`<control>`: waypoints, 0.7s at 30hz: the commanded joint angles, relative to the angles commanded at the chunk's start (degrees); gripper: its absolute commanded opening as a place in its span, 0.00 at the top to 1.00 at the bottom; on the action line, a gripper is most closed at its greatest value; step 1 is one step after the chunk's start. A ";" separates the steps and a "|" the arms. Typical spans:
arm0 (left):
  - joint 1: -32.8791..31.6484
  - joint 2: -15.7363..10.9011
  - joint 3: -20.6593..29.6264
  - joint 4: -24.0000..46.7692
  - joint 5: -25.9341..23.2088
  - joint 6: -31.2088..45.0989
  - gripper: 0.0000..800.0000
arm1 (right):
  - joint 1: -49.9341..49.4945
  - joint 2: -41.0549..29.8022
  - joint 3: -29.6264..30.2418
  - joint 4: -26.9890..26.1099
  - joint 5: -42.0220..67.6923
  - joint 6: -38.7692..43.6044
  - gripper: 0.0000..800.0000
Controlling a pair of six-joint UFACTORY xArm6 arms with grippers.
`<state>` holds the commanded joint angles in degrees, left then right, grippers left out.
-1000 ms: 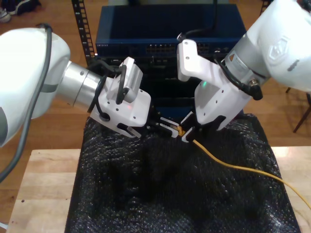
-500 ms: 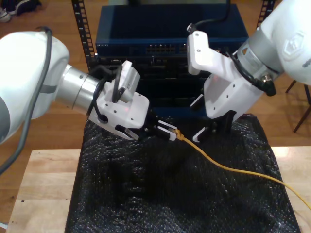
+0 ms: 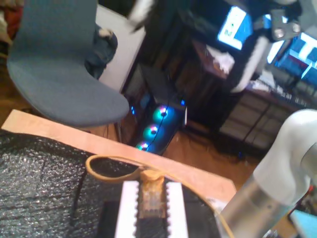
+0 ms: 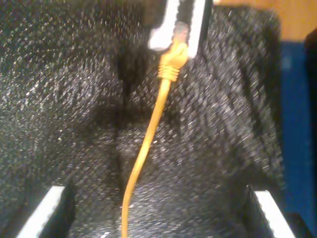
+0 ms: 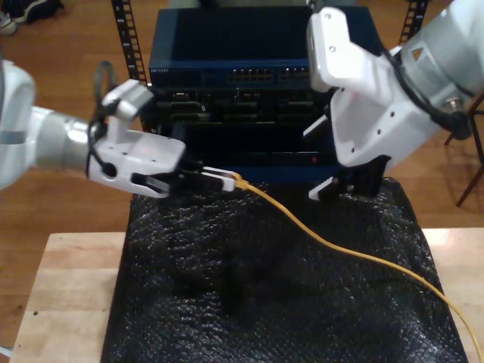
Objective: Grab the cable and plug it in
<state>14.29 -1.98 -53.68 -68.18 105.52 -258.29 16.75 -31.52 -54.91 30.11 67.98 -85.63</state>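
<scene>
Black mat (image 5: pixel 227 302): my first pincer (image 5: pixel 224 178) clamps cable (image 5: pixel 302 231) plug end; my second pincer (image 5: pixel 348 187) apart, nearby.

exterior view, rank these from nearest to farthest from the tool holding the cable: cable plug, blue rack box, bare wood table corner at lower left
1. Cable plug, in my first tool.
2. Blue rack box, behind it.
3. Wood table corner, the exterior view's lower left.

cable (image 5: pixel 340 249) cut off at frame edge
</scene>
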 joint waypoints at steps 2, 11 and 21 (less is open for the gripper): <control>0.35 0.53 0.00 0.00 2.64 -0.09 1.00 | 1.32 -0.35 0.00 0.53 -0.09 -0.53 0.01; 1.67 3.60 0.26 -5.27 6.95 -2.90 0.99 | 7.38 -4.22 4.57 0.62 -10.64 -5.01 0.03; 2.29 6.95 0.26 -9.85 14.51 -4.66 0.99 | 12.48 -7.21 9.14 0.62 -19.43 -8.09 0.06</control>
<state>16.57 4.97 -53.42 -78.02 120.02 -262.95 29.23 -38.73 -45.77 30.73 48.55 -93.71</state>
